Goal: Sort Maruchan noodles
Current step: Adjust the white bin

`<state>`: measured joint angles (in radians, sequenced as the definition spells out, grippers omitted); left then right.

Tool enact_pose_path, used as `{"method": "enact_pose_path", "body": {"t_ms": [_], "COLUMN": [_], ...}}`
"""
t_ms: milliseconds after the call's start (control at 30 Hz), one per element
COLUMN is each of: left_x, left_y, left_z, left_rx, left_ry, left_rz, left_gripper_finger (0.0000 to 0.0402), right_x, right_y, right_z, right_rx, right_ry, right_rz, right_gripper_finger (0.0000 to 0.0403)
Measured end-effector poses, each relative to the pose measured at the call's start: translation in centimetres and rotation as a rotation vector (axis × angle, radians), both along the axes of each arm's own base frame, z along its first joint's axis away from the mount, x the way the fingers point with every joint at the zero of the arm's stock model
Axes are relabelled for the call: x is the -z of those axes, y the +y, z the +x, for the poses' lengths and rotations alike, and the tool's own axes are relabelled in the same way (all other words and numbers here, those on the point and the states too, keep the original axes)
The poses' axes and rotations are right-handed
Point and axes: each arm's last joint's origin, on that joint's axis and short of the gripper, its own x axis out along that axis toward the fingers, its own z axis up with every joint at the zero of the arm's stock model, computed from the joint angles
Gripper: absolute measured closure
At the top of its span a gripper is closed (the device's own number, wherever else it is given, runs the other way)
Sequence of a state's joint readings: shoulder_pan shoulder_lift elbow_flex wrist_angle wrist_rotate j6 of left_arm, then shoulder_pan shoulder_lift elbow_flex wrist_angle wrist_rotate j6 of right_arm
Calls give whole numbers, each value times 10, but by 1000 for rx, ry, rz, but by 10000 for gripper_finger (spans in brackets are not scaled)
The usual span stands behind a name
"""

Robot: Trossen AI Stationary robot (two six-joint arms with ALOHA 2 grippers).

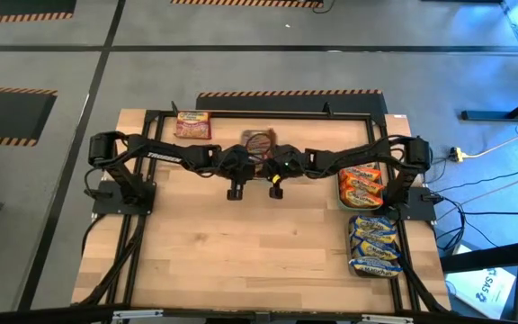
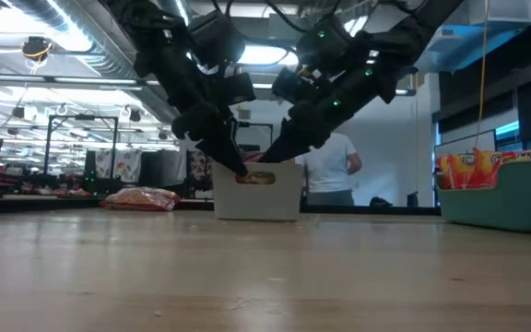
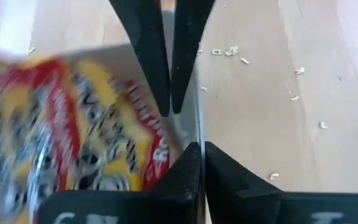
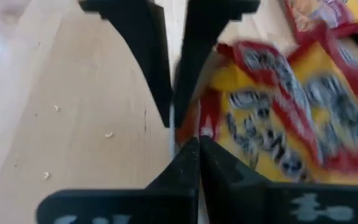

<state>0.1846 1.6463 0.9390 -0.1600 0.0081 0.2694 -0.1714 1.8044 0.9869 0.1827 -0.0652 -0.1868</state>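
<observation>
Both grippers meet over the grey tray (image 1: pixel 261 142) at the table's far edge middle. Left gripper (image 3: pixel 178 134) and right gripper (image 4: pixel 178 130) both clenched on the tray's rim, close together; maroon-and-yellow noodle packet (image 3: pixel 73 124) lies inside. Risk: uneven lift could tip the tray and spill packets.

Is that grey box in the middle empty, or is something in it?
Not empty. The grey box holds a maroon-and-yellow noodle packet, seen in both wrist views and peeking over its rim.
</observation>
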Motion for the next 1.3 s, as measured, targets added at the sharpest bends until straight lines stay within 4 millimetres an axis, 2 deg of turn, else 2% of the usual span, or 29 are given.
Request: {"method": "enact_pose_path", "body": {"t_ms": [333, 667, 867, 1167, 1300], "left_x": [-1, -2, -1, -2, -2], "left_y": [-2, -12, -13, -13, -13], "left_z": [2, 5, 4, 5, 5], "left_rx": [19, 82, 84, 86, 84], "left_ry": [-23, -34, -31, -37, -38], "left_rz": [-4, 27, 14, -6, -4], "left_gripper_finger": [397, 399, 399, 399, 398], "right_x": [6, 21, 27, 21, 21], "right_y": [-16, -30, -34, -37, -36], "right_z": [11, 25, 30, 37, 37], "right_rx": [-82, -223, -105, -5, -17], "right_ry": [77, 177, 189, 125, 128], "right_rz": [48, 176, 51, -119, -109], "right_gripper_finger": [402, 402, 402, 402, 402]}}
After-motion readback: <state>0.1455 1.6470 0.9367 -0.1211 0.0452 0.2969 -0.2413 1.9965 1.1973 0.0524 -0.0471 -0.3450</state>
